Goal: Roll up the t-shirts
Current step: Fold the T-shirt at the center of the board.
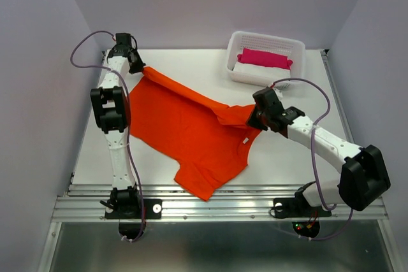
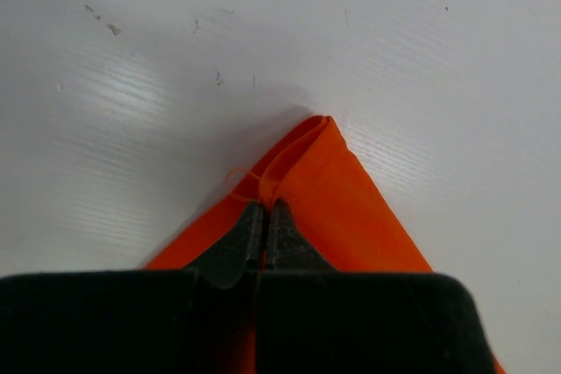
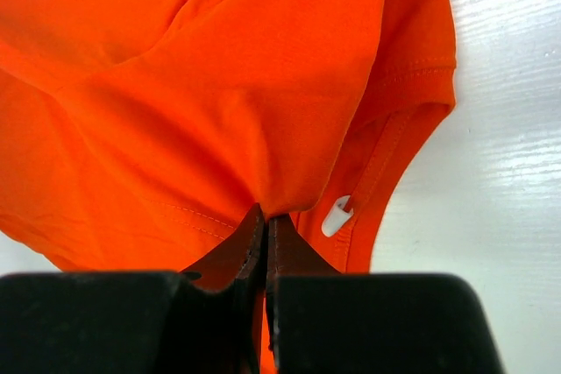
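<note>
Clamped on the t-shirt (image 1: 185,125): left end effector (image 2: 266,208), right end effector (image 3: 266,216) — left arm (image 1: 109,109) hides one edge.

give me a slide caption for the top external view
Left gripper and right gripper each pinch the orange-red t-shirt spread on the white table.

Overhead looks down; wrists close, low — all share t-shirt (image 1: 185,125).
</note>
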You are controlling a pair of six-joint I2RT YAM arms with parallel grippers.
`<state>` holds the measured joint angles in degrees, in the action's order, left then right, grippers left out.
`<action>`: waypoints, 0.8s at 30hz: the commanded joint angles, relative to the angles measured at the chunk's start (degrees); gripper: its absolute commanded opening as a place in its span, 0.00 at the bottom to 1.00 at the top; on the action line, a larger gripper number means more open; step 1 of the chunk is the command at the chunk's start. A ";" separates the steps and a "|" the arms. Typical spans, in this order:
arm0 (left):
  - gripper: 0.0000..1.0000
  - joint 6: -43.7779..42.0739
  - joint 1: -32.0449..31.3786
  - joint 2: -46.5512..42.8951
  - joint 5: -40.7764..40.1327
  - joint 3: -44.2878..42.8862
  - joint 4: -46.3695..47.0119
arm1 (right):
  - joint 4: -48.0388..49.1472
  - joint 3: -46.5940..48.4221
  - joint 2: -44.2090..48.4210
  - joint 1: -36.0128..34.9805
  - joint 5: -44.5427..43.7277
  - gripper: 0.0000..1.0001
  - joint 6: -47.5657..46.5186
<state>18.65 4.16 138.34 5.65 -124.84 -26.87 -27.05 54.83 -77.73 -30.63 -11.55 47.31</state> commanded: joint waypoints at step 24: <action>0.00 -1.25 1.02 -5.89 -3.10 3.37 -0.46 | -1.25 -1.48 5.58 -7.33 -5.06 0.01 0.68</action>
<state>18.48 4.29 135.57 4.27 -120.81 -27.75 -27.05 51.68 -73.58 -36.45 -14.63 49.89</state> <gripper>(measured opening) 0.044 0.031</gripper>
